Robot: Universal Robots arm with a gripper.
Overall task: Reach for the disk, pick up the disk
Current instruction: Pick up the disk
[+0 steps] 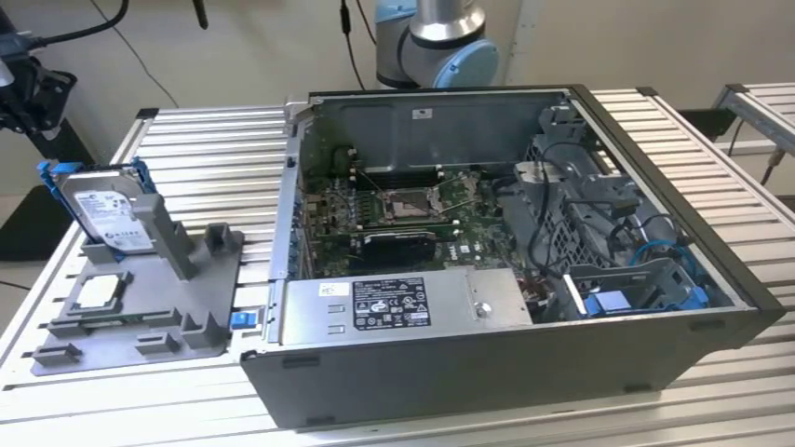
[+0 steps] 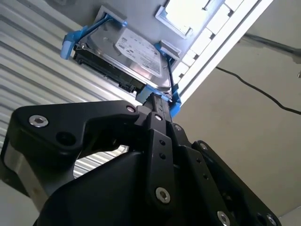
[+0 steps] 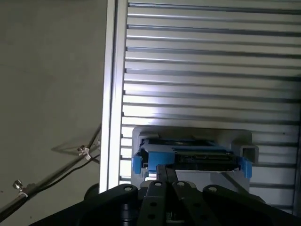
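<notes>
The disk (image 1: 110, 216) is a silver-grey hard drive with a white label and a blue bracket. It stands on edge in a grey holder (image 1: 186, 289) at the exterior view's left. In both wrist views the disk (image 2: 127, 54) (image 3: 197, 157) lies beyond my black gripper (image 2: 157, 101) (image 3: 164, 170). The gripper's fingers look pressed together with nothing between them. In the second wrist view the fingertips line up with the blue bracket's corner (image 2: 174, 106); I cannot tell whether they touch it. The arm's base (image 1: 435, 37) rises behind the computer case.
A small square silver processor chip (image 1: 100, 291) lies flat on the same grey holder. An open computer case (image 1: 497, 372) with a labelled power-supply box (image 1: 385, 303) stands on the slatted aluminium table (image 1: 211, 158). The table's edge (image 3: 109, 94) and the floor with cables lie beside the holder.
</notes>
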